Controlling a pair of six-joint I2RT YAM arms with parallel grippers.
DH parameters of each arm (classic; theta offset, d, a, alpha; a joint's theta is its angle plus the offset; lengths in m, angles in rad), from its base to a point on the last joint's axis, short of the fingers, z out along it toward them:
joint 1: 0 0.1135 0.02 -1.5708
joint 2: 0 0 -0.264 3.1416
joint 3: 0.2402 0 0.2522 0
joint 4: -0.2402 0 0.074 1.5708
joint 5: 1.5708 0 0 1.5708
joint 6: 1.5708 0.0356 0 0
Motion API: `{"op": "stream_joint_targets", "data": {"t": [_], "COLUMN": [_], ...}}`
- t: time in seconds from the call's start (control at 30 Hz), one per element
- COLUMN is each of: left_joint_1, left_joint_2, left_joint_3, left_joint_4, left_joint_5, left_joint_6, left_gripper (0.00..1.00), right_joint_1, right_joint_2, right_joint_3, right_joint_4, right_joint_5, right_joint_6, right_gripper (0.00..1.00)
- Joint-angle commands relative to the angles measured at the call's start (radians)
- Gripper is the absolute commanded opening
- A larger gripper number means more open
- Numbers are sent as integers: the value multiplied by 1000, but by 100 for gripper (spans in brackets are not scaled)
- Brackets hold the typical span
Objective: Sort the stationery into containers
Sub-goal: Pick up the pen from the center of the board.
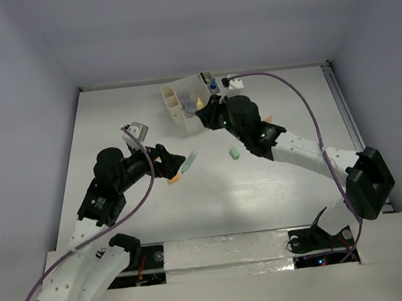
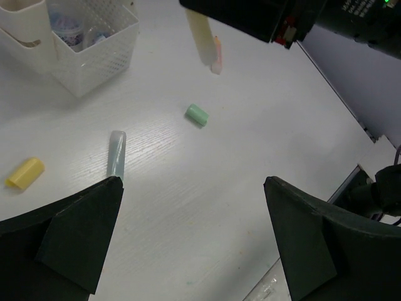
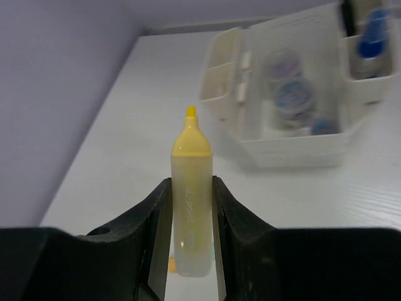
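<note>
The top view looks down from high behind the near edge of the counter (image 1: 156, 205), taking in its whole surface, the organizer (image 1: 182, 118) at the far side. The left wrist view faces the organizer (image 2: 94, 63) across open counter, past the left end effector (image 2: 193, 188). The right wrist view faces that same organizer (image 3: 294, 150) from nearer, along the right end effector (image 3: 190, 185).

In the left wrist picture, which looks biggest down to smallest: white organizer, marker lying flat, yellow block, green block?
White organizer, marker lying flat, yellow block, then green block.
</note>
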Motion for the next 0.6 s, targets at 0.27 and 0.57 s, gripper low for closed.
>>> {"op": "stream_joint_targets", "data": {"t": [0.27,0.57], "left_joint_1": [5,15], "left_joint_2": [66,80], "left_joint_3": [11,8], "left_joint_4": [89,114], "left_joint_5": [27,44], "left_joint_6": [-8,-22], "left_gripper": [89,76], "right_joint_1": [178,250], "right_joint_2": [17,50], "right_joint_3": [-15,-13], "right_joint_4": [224,270], "right_joint_5": [-79,-123], "right_joint_6": [74,103], "right_gripper": [8,8]}}
